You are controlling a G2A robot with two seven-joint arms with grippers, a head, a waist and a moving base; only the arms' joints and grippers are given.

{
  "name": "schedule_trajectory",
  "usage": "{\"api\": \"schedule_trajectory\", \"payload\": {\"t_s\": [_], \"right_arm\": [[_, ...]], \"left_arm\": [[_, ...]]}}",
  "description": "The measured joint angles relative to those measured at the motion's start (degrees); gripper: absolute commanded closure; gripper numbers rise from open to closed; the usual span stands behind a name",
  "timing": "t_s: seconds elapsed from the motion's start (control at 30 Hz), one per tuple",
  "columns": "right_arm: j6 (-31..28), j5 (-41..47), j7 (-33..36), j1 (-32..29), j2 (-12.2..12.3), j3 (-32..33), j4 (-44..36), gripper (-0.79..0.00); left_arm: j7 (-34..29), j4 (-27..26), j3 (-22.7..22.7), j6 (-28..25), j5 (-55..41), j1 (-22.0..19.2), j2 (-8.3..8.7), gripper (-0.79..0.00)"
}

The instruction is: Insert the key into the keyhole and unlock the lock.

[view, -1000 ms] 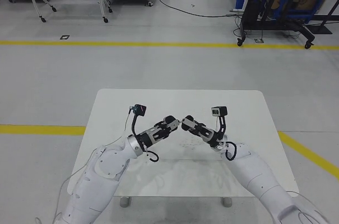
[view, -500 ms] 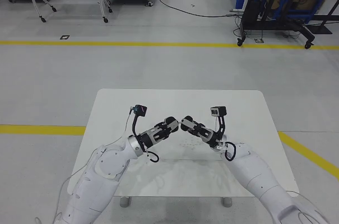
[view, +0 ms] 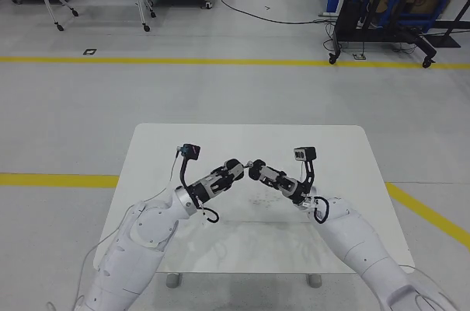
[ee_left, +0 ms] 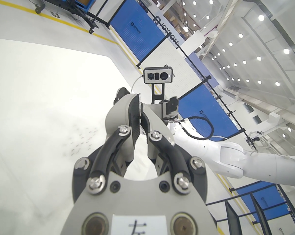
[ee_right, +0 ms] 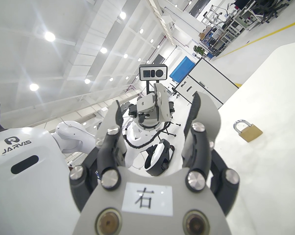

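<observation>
Both arms meet nose to nose over the middle of the white table point(view: 328, 148). The left gripper point(ee_left: 139, 108) has its jaws pressed together, and it's hard to tell if anything's pinched between the pads. The right gripper point(ee_right: 156, 99) sits just right of it with jaws spread wide, holding nothing. The brass padlock point(ee_right: 248, 131) lies flat on the table, apart from both grippers, shackle looking closed.

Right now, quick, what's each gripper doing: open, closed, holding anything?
Left gripper: closed tight; whether it pinches anything cannot be told.
Right gripper: open, holding nothing; the brass padlock lies apart from it.
</observation>
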Motion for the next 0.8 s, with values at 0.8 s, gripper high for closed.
{"api": "schedule_trajectory", "payload": {"t_s": [0.8], "right_arm": [[0.0,-27.6,0.0,-2.3,9.2,4.3,-12.8,-0.496]], "left_arm": [[-17.6,-1.2,-0.6,-8.5,-3.3,-0.3,1.78,0.000]]}}
